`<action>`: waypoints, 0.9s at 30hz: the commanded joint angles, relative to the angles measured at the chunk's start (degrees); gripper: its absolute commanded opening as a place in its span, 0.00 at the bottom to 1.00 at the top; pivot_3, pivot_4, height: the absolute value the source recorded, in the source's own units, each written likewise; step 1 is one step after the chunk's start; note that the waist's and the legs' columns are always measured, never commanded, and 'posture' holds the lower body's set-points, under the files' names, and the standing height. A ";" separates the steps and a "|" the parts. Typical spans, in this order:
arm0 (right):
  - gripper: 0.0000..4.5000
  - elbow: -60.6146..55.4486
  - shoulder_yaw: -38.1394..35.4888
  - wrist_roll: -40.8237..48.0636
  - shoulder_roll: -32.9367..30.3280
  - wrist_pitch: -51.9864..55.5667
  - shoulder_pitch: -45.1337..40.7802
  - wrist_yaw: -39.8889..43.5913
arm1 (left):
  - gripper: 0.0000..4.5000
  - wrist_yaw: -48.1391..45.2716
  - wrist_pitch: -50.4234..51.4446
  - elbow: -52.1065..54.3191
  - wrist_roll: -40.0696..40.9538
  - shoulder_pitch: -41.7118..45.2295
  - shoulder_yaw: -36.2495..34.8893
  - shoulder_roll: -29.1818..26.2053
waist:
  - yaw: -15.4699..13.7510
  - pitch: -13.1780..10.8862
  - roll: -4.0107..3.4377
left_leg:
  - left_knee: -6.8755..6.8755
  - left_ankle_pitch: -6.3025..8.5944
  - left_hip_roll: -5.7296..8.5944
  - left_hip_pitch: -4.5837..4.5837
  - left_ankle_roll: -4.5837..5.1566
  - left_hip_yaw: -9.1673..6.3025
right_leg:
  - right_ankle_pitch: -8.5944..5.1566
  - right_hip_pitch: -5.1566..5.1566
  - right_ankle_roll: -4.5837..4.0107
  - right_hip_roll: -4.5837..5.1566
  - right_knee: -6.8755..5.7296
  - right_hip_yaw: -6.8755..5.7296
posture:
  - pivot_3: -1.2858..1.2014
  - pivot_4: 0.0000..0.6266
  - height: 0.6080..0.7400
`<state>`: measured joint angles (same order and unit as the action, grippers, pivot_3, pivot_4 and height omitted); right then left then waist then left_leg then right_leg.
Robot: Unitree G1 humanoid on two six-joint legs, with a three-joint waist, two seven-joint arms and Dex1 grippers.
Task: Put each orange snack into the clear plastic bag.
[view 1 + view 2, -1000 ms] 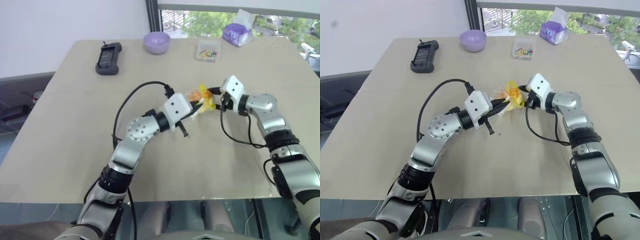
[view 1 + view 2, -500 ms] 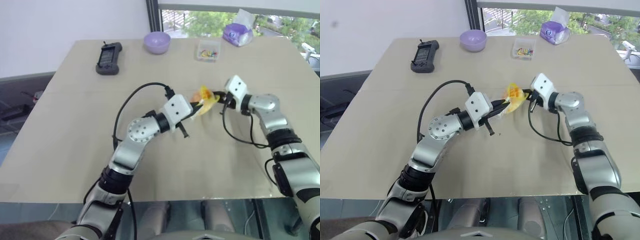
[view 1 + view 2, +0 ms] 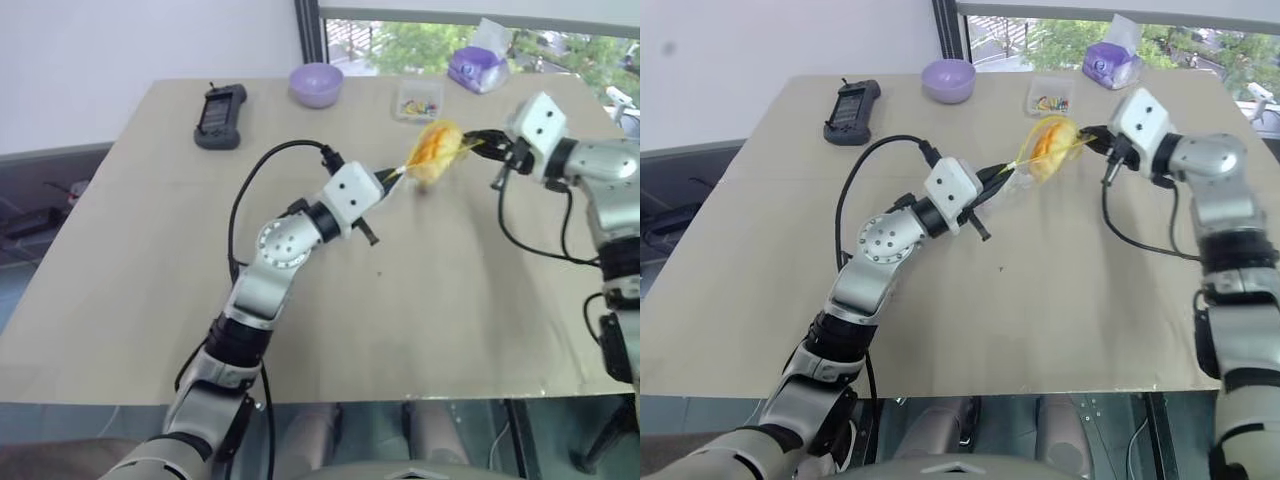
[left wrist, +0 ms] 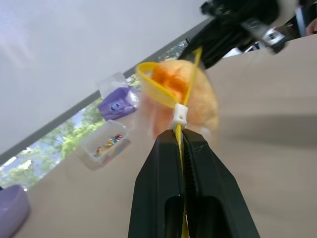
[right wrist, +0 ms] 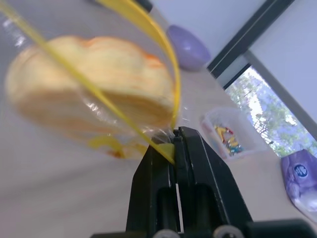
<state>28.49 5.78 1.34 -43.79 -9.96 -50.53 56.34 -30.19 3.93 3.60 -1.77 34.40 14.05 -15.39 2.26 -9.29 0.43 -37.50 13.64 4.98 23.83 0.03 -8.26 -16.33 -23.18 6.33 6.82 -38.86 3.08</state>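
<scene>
- The left gripper (image 4: 182, 136) has its two black fingers pressed together on the yellow seal strip of the clear plastic bag (image 3: 432, 152), pinching it at one end beside the small white slider.
- The right gripper (image 5: 174, 141) is likewise clamped tight on the yellow strip at the bag's opposite end.
- Between the two grips the bag hangs in the air above the table (image 3: 460, 300), its yellow-edged mouth pulled into an open loop.
- The orange snack (image 3: 1051, 143), a round yellow-orange bun, sits inside the bag, bulging against the clear film below the strip.
- Under the bag and towards the near edge, the beige tabletop lies bare, with wide room on all sides of the arms.
- Just beyond the bag a small clear box (image 3: 418, 101) with coloured bits stands near the far edge.
- A purple wrapped pack (image 3: 477, 68) sits at the far edge by the window; a purple bowl (image 3: 315, 84) and a dark handheld device (image 3: 219, 115) lie well apart to the far left.
</scene>
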 commanded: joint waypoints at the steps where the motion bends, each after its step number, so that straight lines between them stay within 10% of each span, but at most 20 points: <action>1: 0.01 -8.23 -0.07 -4.59 -6.93 3.81 3.23 1.78 | 0.00 -0.05 -1.80 -0.20 0.09 -0.84 -1.94 -1.27 | -0.01 0.00 0.00 | 0.00 0.00 0.02 0.00 0.00 0.00 | 0.00 0.00 0.00 0.01 -0.01 0.00 | 0.52 0.24 1.00; 5: 0.06 -21.86 0.89 -4.05 -9.25 13.22 10.39 4.06 | 0.00 -1.02 -2.21 -0.30 0.07 -2.52 -1.31 -1.54 | 0.23 0.00 0.00 | 0.02 0.00 -0.02 -0.02 0.00 0.01 | 0.00 -0.01 0.00 -0.03 -0.01 0.01 | 0.52 0.24 1.00; 12: 0.70 -26.46 -1.52 -2.26 -10.99 20.35 14.41 4.61 | 0.00 -3.06 -1.77 0.06 1.20 -4.18 -0.81 -1.60 | -0.05 0.00 0.00 | -0.05 0.00 0.00 -0.03 0.01 0.03 | 0.00 0.01 0.01 0.00 -0.06 0.03 | 0.52 0.24 1.00; 27: 0.70 -23.55 0.79 0.65 -9.52 24.79 12.43 10.32 | 0.00 -6.19 -1.35 1.44 2.07 -5.94 -0.29 -1.43 | -0.05 0.00 0.01 | -0.02 0.00 -0.02 -0.03 0.01 0.02 | 0.00 0.01 0.00 0.00 -0.03 0.00 | 0.52 0.24 1.00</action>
<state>4.75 7.03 1.81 -53.11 15.57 -36.20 66.15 -36.15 3.00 2.20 -0.21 28.62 13.78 -16.82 2.21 -9.29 0.44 -37.52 13.65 4.96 23.80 0.03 -8.24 -16.33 -23.17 6.33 6.81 -38.89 3.08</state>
